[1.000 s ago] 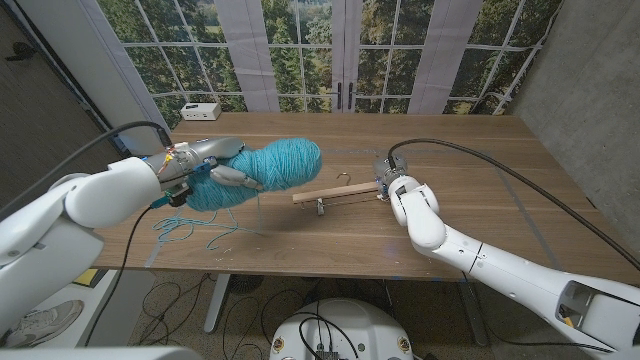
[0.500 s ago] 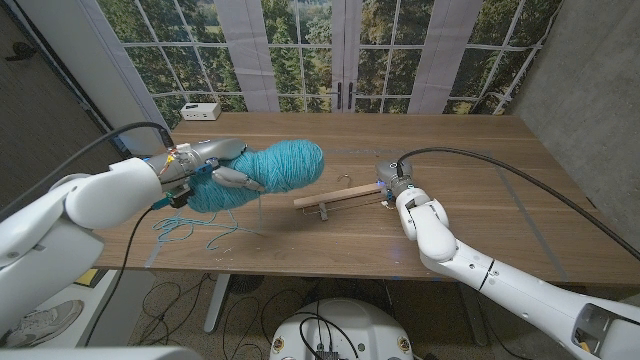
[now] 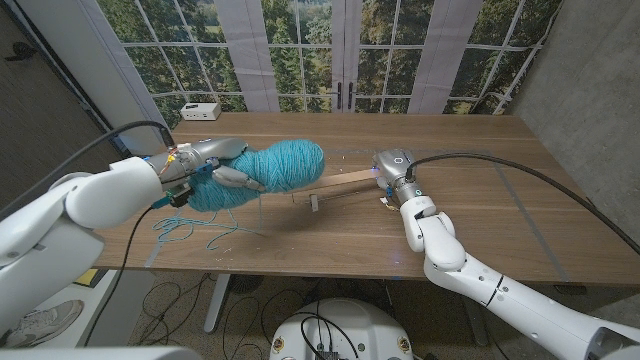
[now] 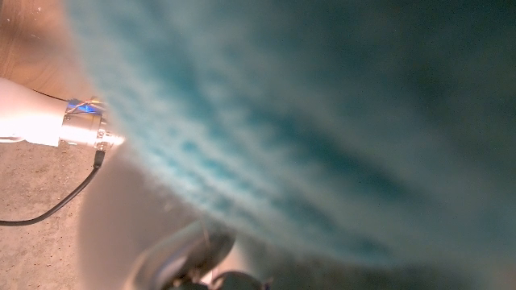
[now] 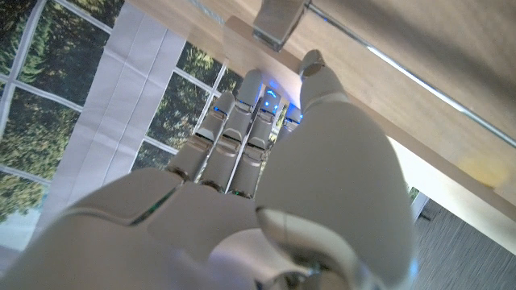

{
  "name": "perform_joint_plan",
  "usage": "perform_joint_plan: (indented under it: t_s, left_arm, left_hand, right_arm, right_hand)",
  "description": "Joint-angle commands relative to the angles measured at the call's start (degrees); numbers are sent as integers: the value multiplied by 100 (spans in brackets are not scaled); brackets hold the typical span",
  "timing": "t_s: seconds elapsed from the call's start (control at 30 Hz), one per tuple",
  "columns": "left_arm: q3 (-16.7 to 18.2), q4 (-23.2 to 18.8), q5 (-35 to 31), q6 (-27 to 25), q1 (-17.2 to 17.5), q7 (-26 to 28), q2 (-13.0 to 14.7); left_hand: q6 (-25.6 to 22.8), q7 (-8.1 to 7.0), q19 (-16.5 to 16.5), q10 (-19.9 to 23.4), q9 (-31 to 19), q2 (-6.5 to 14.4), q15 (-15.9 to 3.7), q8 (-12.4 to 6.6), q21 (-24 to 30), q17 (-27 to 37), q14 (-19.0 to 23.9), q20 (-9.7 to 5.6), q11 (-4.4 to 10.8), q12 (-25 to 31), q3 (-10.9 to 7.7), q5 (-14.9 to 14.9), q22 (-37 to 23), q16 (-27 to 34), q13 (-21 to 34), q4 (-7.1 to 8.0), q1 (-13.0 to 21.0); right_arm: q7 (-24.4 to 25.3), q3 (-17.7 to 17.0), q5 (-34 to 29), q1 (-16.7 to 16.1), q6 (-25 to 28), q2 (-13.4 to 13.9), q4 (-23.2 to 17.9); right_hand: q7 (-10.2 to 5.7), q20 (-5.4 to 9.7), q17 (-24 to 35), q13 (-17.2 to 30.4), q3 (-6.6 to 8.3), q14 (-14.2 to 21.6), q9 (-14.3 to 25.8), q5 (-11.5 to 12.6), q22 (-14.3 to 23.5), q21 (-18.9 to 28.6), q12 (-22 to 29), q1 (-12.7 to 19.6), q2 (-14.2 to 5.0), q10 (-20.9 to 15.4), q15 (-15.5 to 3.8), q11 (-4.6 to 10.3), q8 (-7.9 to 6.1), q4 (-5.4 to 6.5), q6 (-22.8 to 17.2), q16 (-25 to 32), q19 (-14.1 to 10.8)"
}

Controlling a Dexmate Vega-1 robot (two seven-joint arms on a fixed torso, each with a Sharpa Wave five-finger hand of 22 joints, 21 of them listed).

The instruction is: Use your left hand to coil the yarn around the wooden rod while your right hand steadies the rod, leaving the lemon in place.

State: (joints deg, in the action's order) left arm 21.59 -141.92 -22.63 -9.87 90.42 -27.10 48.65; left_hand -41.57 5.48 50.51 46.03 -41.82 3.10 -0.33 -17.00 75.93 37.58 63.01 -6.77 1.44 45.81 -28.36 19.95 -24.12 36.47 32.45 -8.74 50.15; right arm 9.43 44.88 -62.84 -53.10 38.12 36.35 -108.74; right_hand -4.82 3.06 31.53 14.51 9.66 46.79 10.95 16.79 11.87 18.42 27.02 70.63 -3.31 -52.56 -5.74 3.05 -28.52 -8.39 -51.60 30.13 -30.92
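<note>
A fat teal yarn skein [image 3: 280, 165] hangs above the table's left half, gripped from the left by my left hand [image 3: 215, 160]. In the left wrist view the skein [image 4: 322, 121] is a close teal blur. Loose teal strands [image 3: 180, 226] trail down onto the table below it. The wooden rod [image 3: 345, 181] runs from under the skein to my right hand [image 3: 393, 168], which grips its right end and holds it off the table. A small clip [image 3: 313, 203] hangs from the rod. In the right wrist view my right hand [image 5: 266, 161] curls against the rod [image 5: 427, 121], near the clip [image 5: 278, 20].
The wooden table [image 3: 470, 140] stretches out to the right of my right hand. A white box [image 3: 200, 110] stands at the back left corner. Windows are behind the table. My right arm's cuff [image 4: 76, 129] appears beside the yarn in the left wrist view.
My right hand has risen and moved away from me, lifting the rod's right end off the table and towards the skein. My left hand and the yarn have barely moved.
</note>
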Motion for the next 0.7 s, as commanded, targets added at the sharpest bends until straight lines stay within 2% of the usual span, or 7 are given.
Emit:
perform_joint_plan:
  t_s: [0.03, 0.2, 0.33, 0.47, 0.7]
  left_arm:
    - [-38, 22, -68, 4, -194, 78, 41]
    - [-247, 9, 10, -8, -569, 36, 253]
    - [-516, -121, 16, -85, -975, -68, 579]
    - [-742, -200, 204, -26, -1310, -132, 785]
    - [-1235, -237, 531, 238, -1928, -36, 1053]
  left_hand:
    - [-529, -540, -7, 222, -41, 546, -1134, -13, 185, 1629, 1472, -568, 492, 21, -1437, -9, -775, 1017, 3295, 1395, 257]
    - [-539, -553, -15, 246, -48, 550, -1134, -12, 198, 1602, 1467, -568, 476, 39, -1435, -11, -761, 992, 3318, 1400, 251]
    - [-550, -554, -24, 262, -66, 547, -1138, -17, 214, 1561, 1467, -568, 463, 61, -1428, -15, -751, 965, 3353, 1393, 251]
    - [-545, -570, -25, 254, -82, 541, -1134, -17, 226, 1553, 1474, -568, 465, 83, -1425, -16, -738, 960, 3403, 1391, 247]
    - [-562, -560, -34, 258, -89, 534, -1135, -5, 267, 1521, 1505, -569, 464, 76, -1422, -17, -717, 957, 3414, 1367, 255]
  right_arm:
    - [1683, -290, 579, -300, -209, -221, 17]
    - [2047, -220, 687, -245, -230, -377, 181]
    - [2242, -49, 633, -89, -147, -572, 459]
    - [2406, 62, 671, 60, -70, -745, 712]
    - [2523, 268, 742, 311, -68, -851, 1015]
  right_hand:
    - [-290, 538, 49, 931, -25, 49, 653, 66, 24, 47, 838, 327, -371, -804, -798, 633, -73, 38, -667, -54, -53]
    - [-297, 540, 82, 974, -57, 80, 690, 83, 27, 64, 872, 343, -370, -812, -800, 627, -90, 49, -684, -69, -46]
    - [-298, 543, 101, 1001, -76, 97, 712, 94, 28, 75, 892, 355, -369, -817, -800, 631, -95, 54, -684, -82, -45]
    - [-293, 540, 124, 1027, -98, 114, 733, 103, 30, 83, 916, 370, -359, -835, -802, 623, -101, 55, -687, -91, -35]
    - [-287, 539, 167, 1074, -138, 146, 759, 120, 31, 96, 958, 401, -346, -866, -801, 619, -108, 56, -708, -110, -8]
